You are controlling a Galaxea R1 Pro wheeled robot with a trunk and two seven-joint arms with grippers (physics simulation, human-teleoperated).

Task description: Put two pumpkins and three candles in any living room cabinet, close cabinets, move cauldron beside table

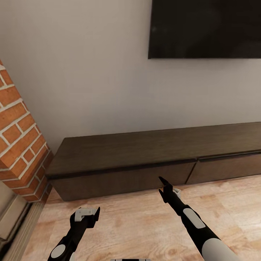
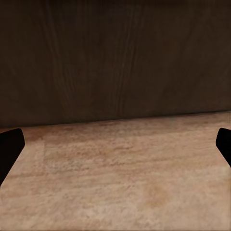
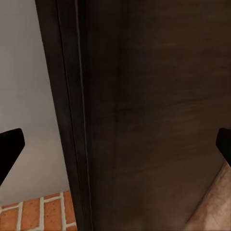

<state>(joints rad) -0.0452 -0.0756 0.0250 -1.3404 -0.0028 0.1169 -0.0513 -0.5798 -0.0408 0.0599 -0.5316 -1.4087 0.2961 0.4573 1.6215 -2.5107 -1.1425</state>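
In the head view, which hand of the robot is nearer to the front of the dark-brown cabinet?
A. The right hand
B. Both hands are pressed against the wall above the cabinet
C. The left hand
A: the right hand reaches up to the closed front of the cabinet, while the left hand hangs further back over the wood floor.

The head view is evenly lit by soft, diffuse light with no clear source. The pale wall (image 1: pixel 90 72) is bright and smooth, without glare. The TV (image 1: pixel 204 29) is flat black, without reflections. A thin dark shadow lies under the cabinet (image 1: pixel 145 152), where it meets the wood floor (image 1: pixel 137 224). Both wrist views are dimmer and soft, perhaps a little blurred; the cabinet front (image 2: pixel 115 57) there is very dark with faint grain. The edges look straight, without distortion.
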